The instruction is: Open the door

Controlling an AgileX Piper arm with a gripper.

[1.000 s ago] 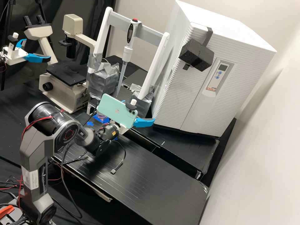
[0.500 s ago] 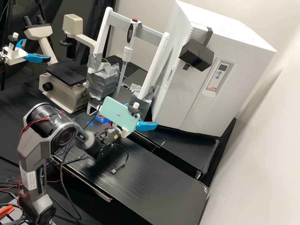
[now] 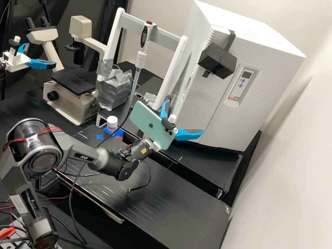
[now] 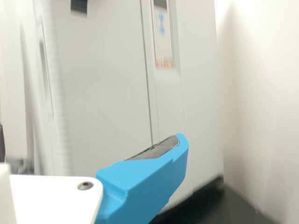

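From where I stand, a dark grey robot arm (image 3: 83,154) reaches over a black desk (image 3: 166,207) towards a tall white cabinet (image 3: 256,38) beside the wall. The cabinet's ribbed front door (image 3: 200,103) looks shut, with a black block (image 3: 218,61) near its top and a small control panel (image 3: 241,83) to one side. Over the last second the arm has stretched forward, carrying its end effector (image 3: 185,116) and the mint-green phone (image 3: 151,125) mounted behind it closer to the cabinet. A white-capped bottle (image 3: 112,121), mostly hidden before, has come into plain sight behind the arm. The cabinet and door have not shifted. The end effector's two blue fingers (image 3: 188,135) are spread well apart, with nothing between them. I can't tell how near they are to the door's face, or whether they touch it. For the task, this seems to be the approach; the opening itself has yet to begin. Next, the arm probably needs to line a finger up with the door's edge; coming in off-line, it might merely push against the panel.
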